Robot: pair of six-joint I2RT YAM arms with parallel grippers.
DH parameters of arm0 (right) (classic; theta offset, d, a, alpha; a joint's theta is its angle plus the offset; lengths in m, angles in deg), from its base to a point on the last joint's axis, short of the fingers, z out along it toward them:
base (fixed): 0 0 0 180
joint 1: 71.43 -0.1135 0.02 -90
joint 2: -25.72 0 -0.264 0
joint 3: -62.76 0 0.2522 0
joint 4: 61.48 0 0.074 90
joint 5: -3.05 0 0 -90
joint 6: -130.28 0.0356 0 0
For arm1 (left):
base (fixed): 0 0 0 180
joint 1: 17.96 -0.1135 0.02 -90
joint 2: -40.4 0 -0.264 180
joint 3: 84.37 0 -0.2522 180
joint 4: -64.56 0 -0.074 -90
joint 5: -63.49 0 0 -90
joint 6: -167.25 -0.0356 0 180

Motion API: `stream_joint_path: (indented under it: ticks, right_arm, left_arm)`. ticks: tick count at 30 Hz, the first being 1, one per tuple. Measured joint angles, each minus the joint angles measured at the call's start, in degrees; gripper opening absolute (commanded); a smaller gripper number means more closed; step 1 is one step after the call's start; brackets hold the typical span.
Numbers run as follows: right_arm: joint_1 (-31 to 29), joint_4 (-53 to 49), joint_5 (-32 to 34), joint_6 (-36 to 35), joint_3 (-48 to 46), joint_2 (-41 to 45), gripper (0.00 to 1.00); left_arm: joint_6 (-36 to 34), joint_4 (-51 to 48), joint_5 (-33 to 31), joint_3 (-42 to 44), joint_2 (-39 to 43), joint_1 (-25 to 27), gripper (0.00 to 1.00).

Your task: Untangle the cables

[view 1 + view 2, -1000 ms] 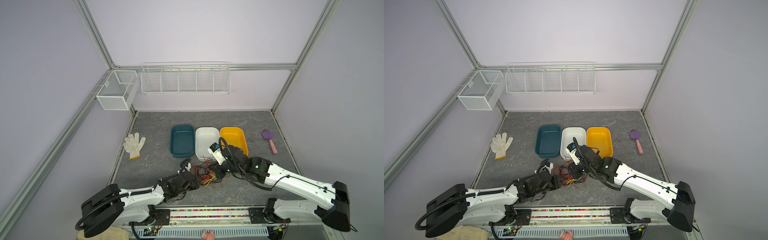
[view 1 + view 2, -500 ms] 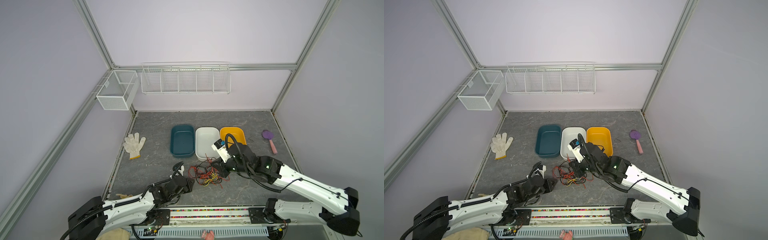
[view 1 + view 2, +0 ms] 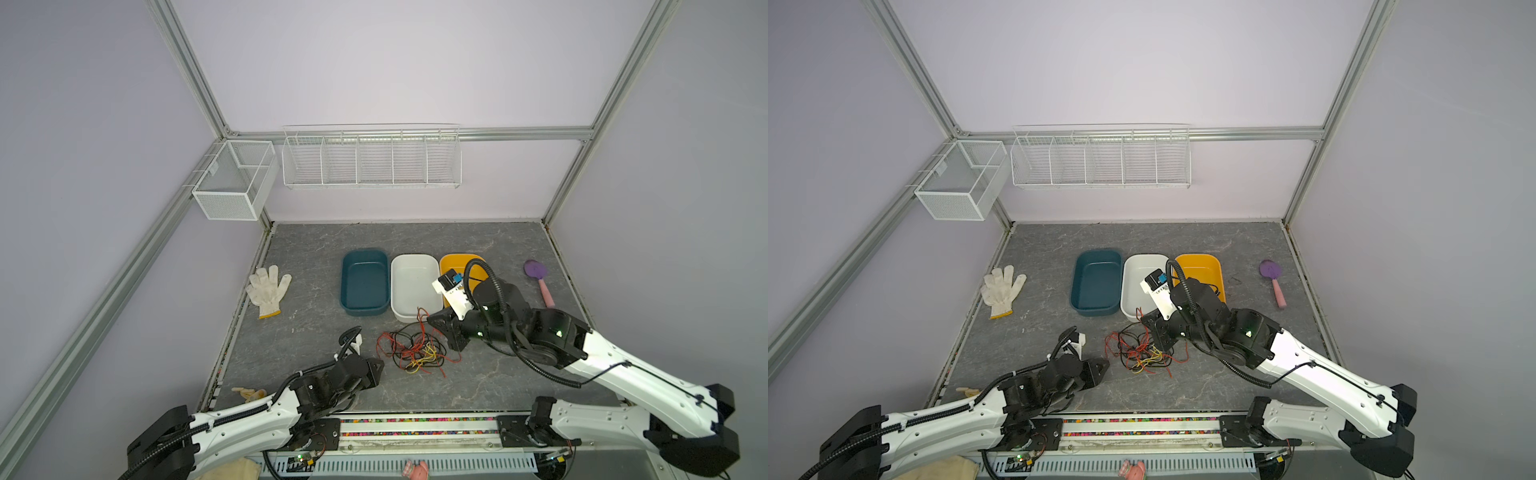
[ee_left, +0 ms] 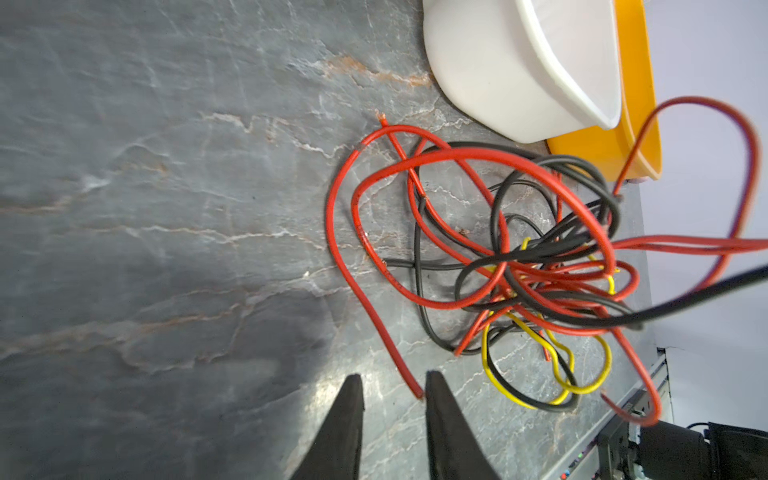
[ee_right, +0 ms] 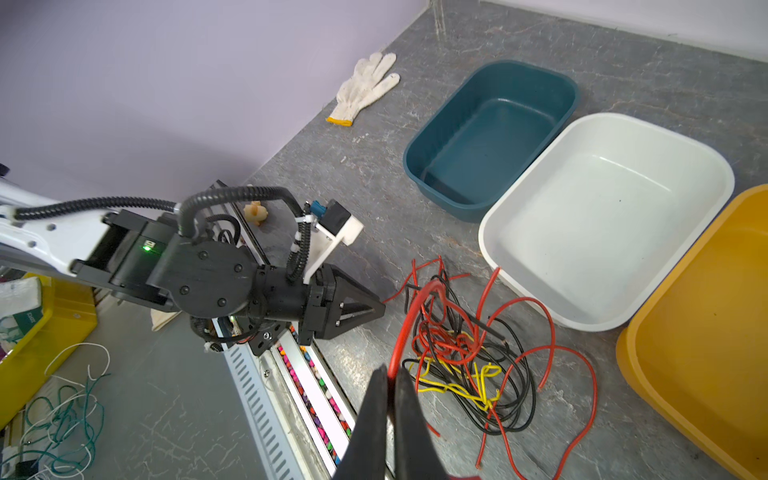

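black left end effector [image 3: 379,365] now back from cables [image 3: 415,353]

I see red, black and yellow cables [image 3: 415,353] on a grey, pale-veined counter [image 3: 311,257], beside a teal tub [image 3: 363,286], a white tub [image 3: 411,282] and an orange tub [image 3: 451,264]. The glove [image 3: 266,289] is white with a yellow cuff.

Three tubs sit side by side on the grey stone table [image 3: 316,249]: a teal tub [image 3: 365,251], a white tub [image 3: 411,257] and a yellow tub [image 3: 455,257]. A white glove [image 3: 266,289] lies near the left wall and a purple paddle [image 3: 536,270] (pink handle) near the right. On the walls hang a wire rack [image 3: 371,158] and a mesh box [image 3: 232,183].
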Motion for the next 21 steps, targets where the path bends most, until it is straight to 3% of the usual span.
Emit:
stream_joint_path:
  ticks: [21]
  right_arm:
    - [0.00, -3.30, -0.09, -4.42, 10.71, 0.35, 0.07]
  left_arm:
    - [-0.33, -0.98, 0.11, -3.96, -0.31, 0.00, 0.45]
